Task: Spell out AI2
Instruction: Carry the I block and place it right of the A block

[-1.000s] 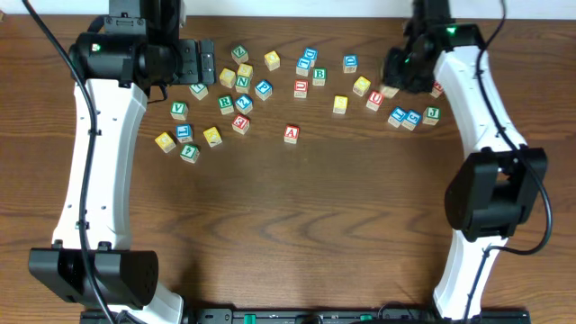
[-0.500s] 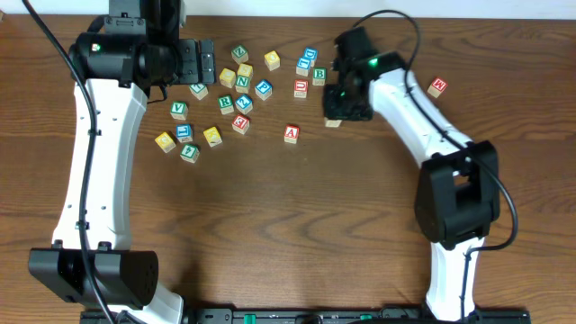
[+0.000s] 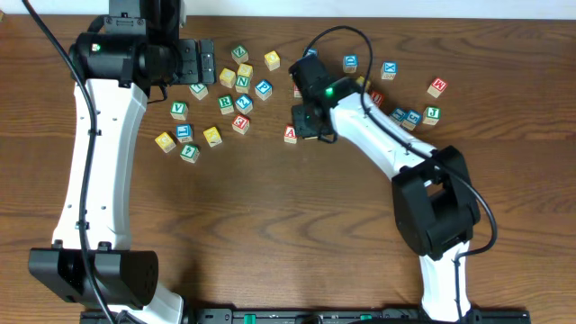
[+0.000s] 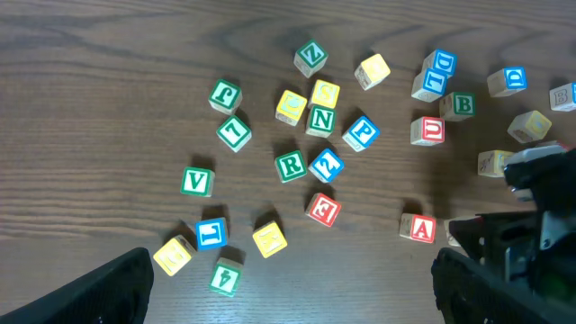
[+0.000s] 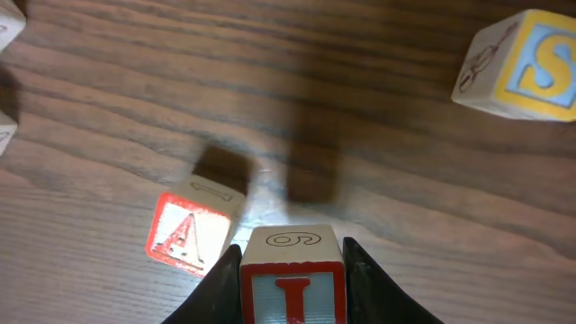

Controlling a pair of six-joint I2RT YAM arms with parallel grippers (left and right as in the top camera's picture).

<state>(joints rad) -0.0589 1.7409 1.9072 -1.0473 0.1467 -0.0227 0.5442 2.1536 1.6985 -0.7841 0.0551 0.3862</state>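
1. Right wrist view: the right pincer is closed to cube width on the I cube. Its fingers press the two opposite side faces, and the red I faces the camera.
2. Handling, as a judgement: the cube is small light wood, so it is rigid, nearly weightless and not fragile. Its smooth printed faces could slip or twist if pinched near an edge. The best hold is flat and centred on two parallel faces, as it is now.
3. The separate shadow on the counter suggests the cube is carried just clear of the wood.
4. The A cube lies on the counter just ahead and to the left of the held cube. It does not touch it and is turned slightly askew.
5. Overhead, the held cube is hidden under the pincer, which hovers just right of the A cube. That looks like the correct side for the I.
6. In the left wrist view, a blue-printed cube beside the green R cube could be the 2. The print is too small to be sure.
7. The left pincer is spread wide and holds nothing, well above the left cluster.
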